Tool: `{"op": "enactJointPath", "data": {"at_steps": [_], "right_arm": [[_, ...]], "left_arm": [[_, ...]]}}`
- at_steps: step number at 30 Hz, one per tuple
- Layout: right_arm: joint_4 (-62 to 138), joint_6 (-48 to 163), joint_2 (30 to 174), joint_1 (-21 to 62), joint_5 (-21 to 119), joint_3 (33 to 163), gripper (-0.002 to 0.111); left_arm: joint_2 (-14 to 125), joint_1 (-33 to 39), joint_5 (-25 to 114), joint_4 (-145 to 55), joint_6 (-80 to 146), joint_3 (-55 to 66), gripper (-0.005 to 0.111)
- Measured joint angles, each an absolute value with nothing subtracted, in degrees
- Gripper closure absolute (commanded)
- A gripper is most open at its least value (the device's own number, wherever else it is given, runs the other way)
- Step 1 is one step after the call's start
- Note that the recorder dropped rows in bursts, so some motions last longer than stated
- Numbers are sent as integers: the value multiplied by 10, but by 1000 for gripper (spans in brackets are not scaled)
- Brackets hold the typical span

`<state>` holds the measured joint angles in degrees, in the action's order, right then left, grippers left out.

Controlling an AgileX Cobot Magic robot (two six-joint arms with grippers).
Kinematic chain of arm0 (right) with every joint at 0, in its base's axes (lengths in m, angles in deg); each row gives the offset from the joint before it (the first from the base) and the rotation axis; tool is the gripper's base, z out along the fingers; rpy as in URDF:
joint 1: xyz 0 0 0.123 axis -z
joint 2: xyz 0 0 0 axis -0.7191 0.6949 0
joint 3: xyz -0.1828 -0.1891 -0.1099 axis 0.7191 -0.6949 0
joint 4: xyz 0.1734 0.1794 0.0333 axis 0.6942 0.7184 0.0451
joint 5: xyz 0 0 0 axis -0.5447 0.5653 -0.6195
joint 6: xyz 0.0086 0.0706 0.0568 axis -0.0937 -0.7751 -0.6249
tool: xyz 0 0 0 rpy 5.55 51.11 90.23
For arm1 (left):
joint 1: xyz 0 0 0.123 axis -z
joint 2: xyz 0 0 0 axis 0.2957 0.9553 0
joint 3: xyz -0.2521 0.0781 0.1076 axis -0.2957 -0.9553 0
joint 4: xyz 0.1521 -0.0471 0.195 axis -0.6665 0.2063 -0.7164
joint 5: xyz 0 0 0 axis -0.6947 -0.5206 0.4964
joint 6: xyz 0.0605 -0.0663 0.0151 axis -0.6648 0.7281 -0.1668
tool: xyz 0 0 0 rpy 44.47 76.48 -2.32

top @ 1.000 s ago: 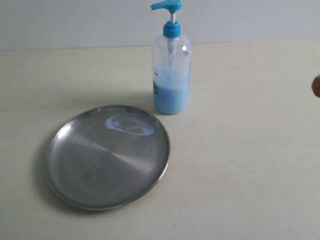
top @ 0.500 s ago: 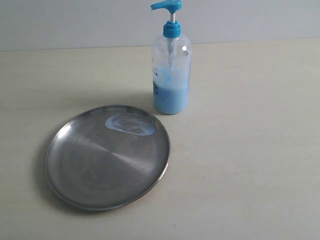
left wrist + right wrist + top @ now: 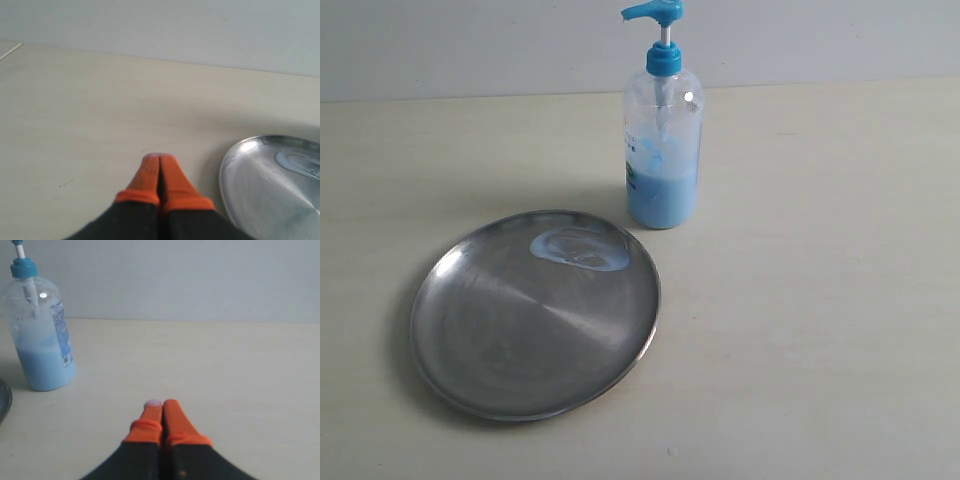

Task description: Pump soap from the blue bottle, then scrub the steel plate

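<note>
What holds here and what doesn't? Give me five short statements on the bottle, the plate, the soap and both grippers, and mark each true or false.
1. The blue bottle stands upright on the table. True.
2. The steel plate has no soap on it. False: a pale blue smear of soap lies on it, near the rim on the bottle's side.
3. The left gripper is shut and holds nothing. True.
4. The right gripper grips the bottle's pump. False: it is shut, holds nothing and is apart from the bottle.
5. The bottle stands on the plate. False: it stands on the table beside the plate.
</note>
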<state>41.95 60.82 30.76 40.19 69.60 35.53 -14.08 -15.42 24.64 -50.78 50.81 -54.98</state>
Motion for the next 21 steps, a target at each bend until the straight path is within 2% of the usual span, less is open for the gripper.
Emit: {"op": "enactJointPath", "data": {"at_steps": [6, 21], "right_arm": [[374, 539, 308, 402, 670, 332, 108], [354, 529, 308, 402, 662, 332, 108]], "left_arm": [[-141, -154, 246, -508, 508, -550, 107], [-141, -154, 246, -508, 508, -550, 107]]}}
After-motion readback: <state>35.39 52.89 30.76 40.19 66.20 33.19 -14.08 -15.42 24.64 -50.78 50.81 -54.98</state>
